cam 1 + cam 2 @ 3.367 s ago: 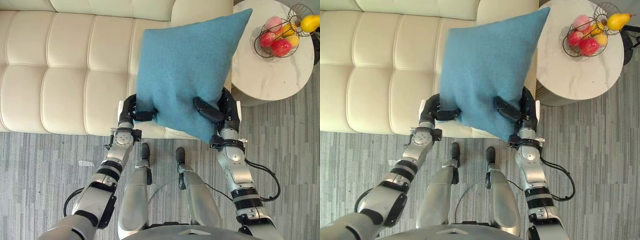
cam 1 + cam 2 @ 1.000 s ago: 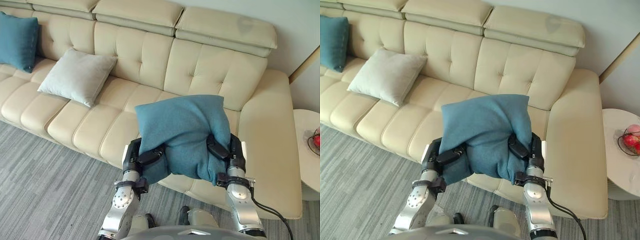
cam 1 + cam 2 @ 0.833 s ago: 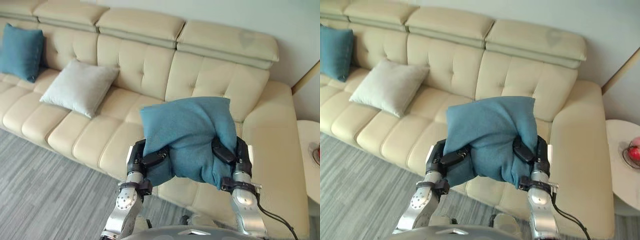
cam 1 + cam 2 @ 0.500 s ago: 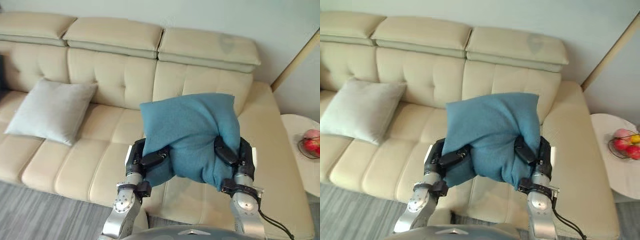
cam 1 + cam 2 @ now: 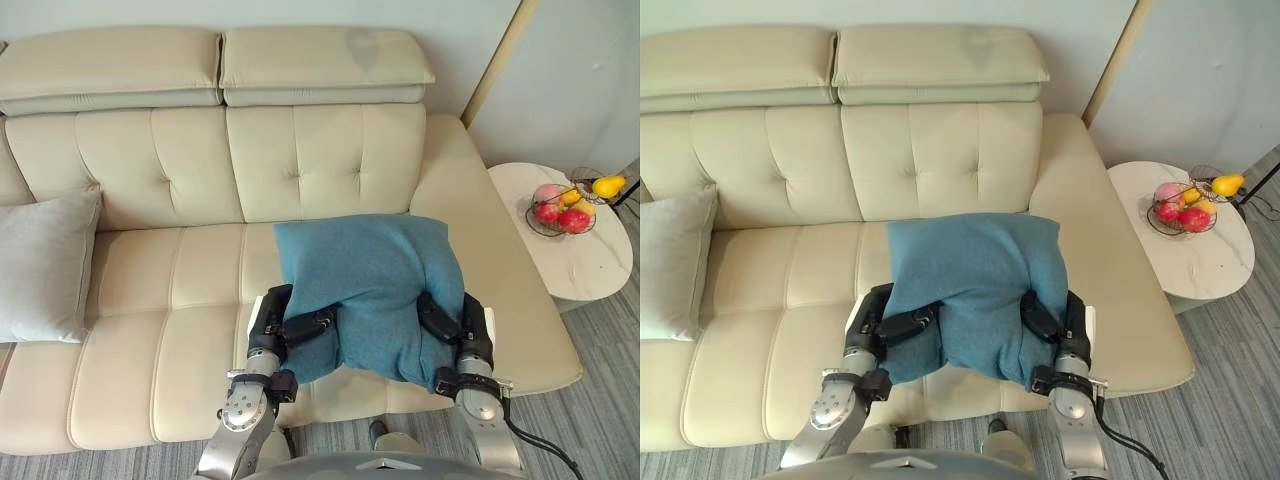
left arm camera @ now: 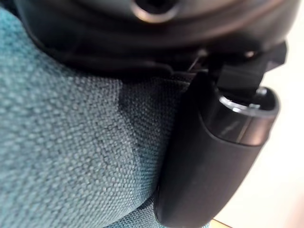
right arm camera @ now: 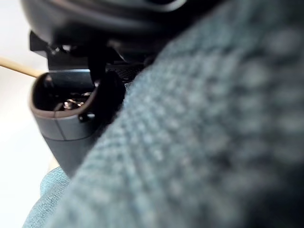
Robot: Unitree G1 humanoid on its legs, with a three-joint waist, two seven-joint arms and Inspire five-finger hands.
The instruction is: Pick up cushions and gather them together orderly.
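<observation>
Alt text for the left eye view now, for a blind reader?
The left hand and right hand clamp a blue cushion between them above a cream sofa. A grey cushion lies on the sofa at left; a round table with a fruit basket stands at right.

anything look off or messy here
Only the blue cushion: it is squashed and bunched between the left hand and the right hand, held by the sofa with uneven corners. The grey cushion lies apart at the sofa's left end. Nothing looks spilled or damaged.

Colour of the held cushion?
Plain teal-blue; the cushion shows best in the left eye view.
</observation>
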